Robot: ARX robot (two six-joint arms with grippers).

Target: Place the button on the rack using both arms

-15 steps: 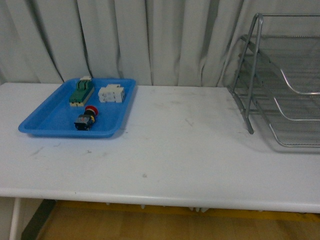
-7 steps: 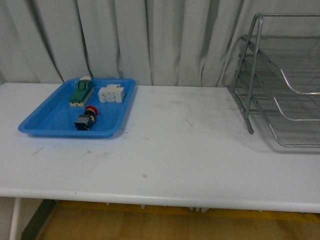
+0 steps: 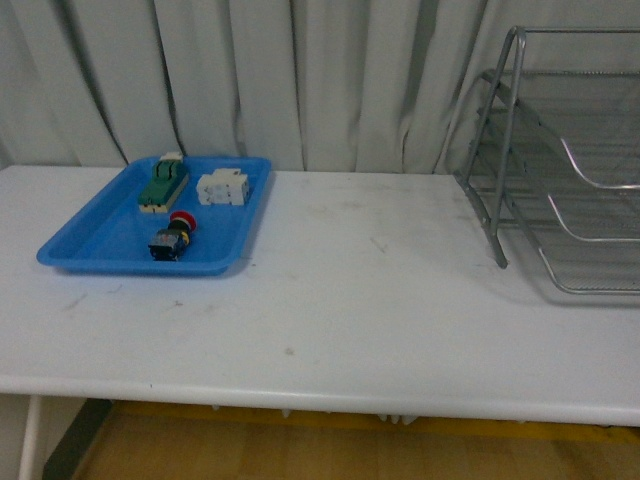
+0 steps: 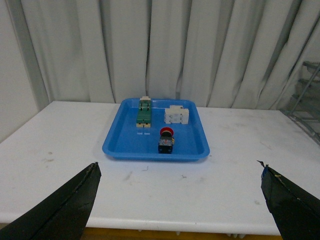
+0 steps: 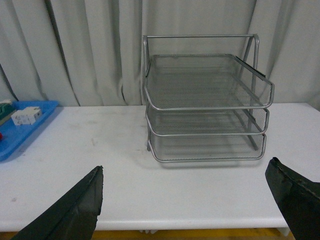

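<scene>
Facing the left hand, the button lies well apart.

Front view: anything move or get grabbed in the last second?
Nothing visibly changed. The button lies in the blue tray as before, next to the white block and the green-and-cream component. The rack stands in the same place at the right of the table. No arm shows in the front view in any of the frames.

Red-capped button on its side in the blue tray (black-and-blue body); silver three-tier rack upright, well apart.
</scene>
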